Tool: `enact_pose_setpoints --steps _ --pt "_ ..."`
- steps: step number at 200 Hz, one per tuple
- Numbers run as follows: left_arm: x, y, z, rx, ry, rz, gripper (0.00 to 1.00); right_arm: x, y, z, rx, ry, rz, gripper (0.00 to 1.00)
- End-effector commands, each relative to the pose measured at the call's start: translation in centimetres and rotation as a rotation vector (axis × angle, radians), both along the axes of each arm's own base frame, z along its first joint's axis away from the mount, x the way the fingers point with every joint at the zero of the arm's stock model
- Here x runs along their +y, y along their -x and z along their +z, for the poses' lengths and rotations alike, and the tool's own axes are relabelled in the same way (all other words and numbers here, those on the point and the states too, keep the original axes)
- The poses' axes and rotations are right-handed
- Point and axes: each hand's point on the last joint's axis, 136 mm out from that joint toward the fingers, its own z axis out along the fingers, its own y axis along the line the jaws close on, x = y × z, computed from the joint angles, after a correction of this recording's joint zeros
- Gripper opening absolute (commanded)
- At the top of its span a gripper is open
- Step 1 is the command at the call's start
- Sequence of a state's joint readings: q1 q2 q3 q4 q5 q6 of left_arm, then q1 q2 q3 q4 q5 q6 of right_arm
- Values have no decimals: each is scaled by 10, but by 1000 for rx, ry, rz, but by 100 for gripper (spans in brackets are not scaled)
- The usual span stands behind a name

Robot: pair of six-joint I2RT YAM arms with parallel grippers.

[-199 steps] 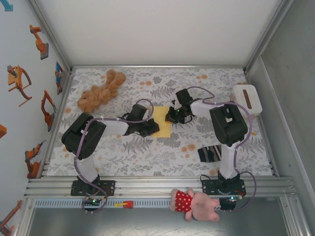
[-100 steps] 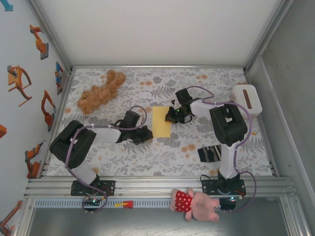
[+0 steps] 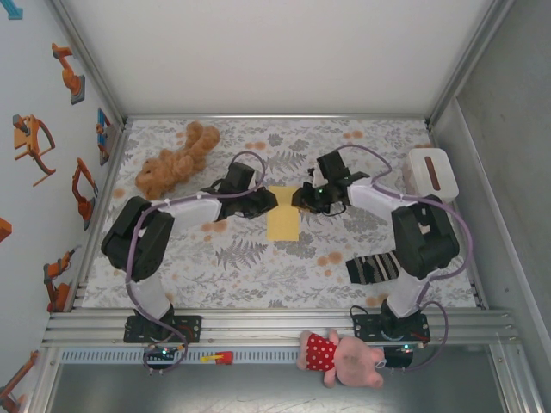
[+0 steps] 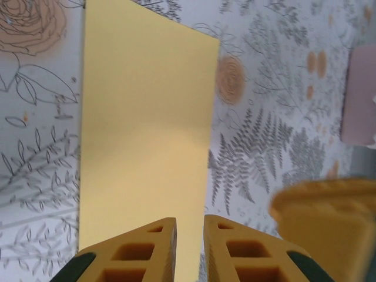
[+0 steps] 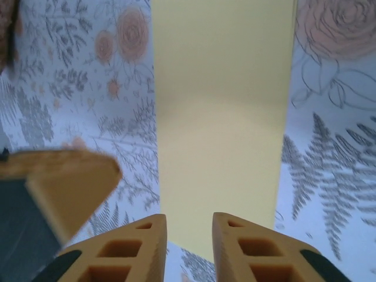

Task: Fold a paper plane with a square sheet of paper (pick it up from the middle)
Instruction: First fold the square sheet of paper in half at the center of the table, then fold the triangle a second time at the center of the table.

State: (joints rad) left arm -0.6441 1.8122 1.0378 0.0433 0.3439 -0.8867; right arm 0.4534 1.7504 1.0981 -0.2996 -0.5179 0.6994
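The pale-yellow sheet of paper (image 3: 283, 217) lies flat on the floral tablecloth as a narrow rectangle, long side running near to far. My left gripper (image 3: 274, 200) is at its far-left corner and my right gripper (image 3: 298, 199) at its far-right corner, tips facing each other. In the left wrist view the left gripper (image 4: 190, 226) has a narrow gap between its fingers, with the paper (image 4: 147, 129) beyond them and nothing held. The right gripper (image 5: 189, 223) stands wider open over the paper (image 5: 220, 106). No paper plane is in view.
A brown teddy (image 3: 176, 163) lies at the back left. A white box with a brown slot (image 3: 433, 173) stands at the back right. A striped sock (image 3: 374, 268) lies front right. A pink doll in a red dress (image 3: 344, 357) rests on the front rail.
The left gripper drew back left off the paper, then swung to its far-left corner. The right gripper's jaws opened; the left's parted slightly. The paper now lies uncovered.
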Motion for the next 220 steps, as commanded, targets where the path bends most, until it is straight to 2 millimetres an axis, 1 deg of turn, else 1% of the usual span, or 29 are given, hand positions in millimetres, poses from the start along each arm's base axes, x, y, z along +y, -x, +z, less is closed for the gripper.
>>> enact_pose_setpoints --steps 1,27,47,73,94,118,165,201,220 --pt "5 -7 -15 49 -32 23 20 -17 21 -20 76 42 -60 31" --pt "3 -11 -27 89 -23 39 20 -20 39 -31 131 15 -83 36" --pt "8 -11 -40 137 -40 78 21 -19 47 -35 160 -4 -83 37" --pt "17 -6 -58 224 -61 151 21 -20 53 -39 181 -7 -85 37" --pt "24 0 -70 290 -65 207 21 -19 56 -43 197 -6 -80 37" --pt "28 5 -75 334 -70 235 21 -17 58 -46 207 -7 -71 37" --pt "33 7 -78 368 -87 252 20 -9 61 -49 212 -4 -43 35" --pt "36 8 -82 381 -105 253 20 -11 66 -58 229 30 -36 35" --pt "37 10 -85 390 -113 254 20 -9 68 -61 232 37 -19 34"
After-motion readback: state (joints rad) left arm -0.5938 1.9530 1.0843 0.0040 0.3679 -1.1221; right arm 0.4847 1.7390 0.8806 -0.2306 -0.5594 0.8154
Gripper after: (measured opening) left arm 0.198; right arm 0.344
